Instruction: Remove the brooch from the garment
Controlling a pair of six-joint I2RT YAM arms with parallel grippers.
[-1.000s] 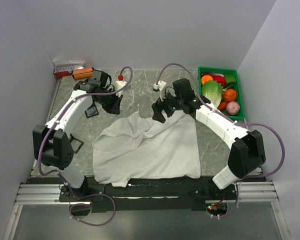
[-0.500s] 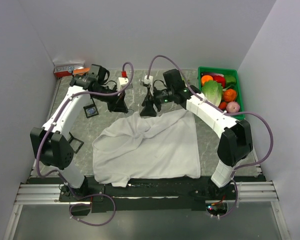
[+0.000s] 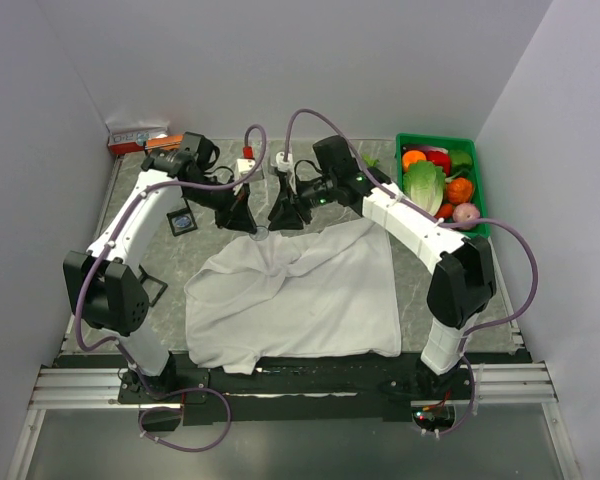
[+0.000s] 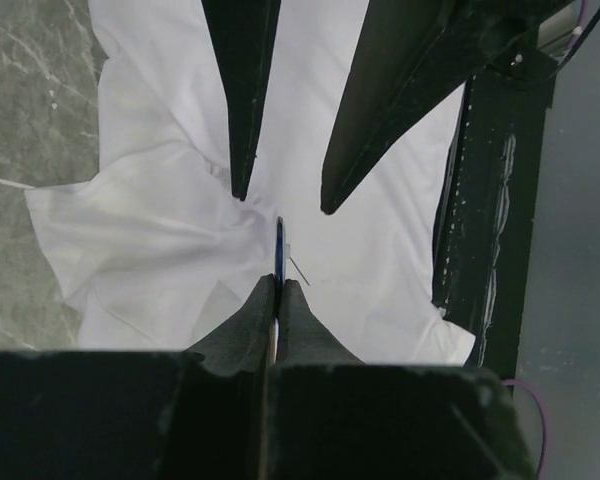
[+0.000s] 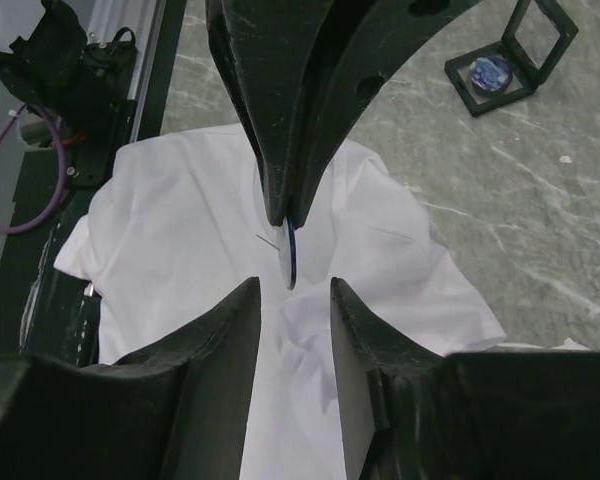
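Large plain white cloth T-shirt (image 3: 310,290) lies rumpled on the grey marbled bench (image 3: 170,262), reaching from the near edge to the middle. Its far edge is bunched under the two hands.

Left hand (image 4: 278,287): fingers pressed together, pinching the small round dark-blue brooch (image 4: 278,245). The disc is seen edge-on and stands upright well above the shirt's far folds. A thin pin juts from it toward the right. The pin is clear of the cloth.

Right hand (image 5: 293,288): fingers spread to a moderate gap, holding nothing. The tips point at the left hand from the opposite side, near the brooch (image 5: 291,255) but not touching it. In the right wrist view the disc sits just beyond the gap, under the tip of the left hand (image 5: 280,215).

From above, both hands meet tip to tip over the far middle of the bench, left hand (image 3: 244,217) on the left and right hand (image 3: 284,214) on the right.

Black square frame (image 3: 183,222) lies on the bench left of the shirt. Green plastic bin (image 3: 436,139) holding vegetables sits at far right.
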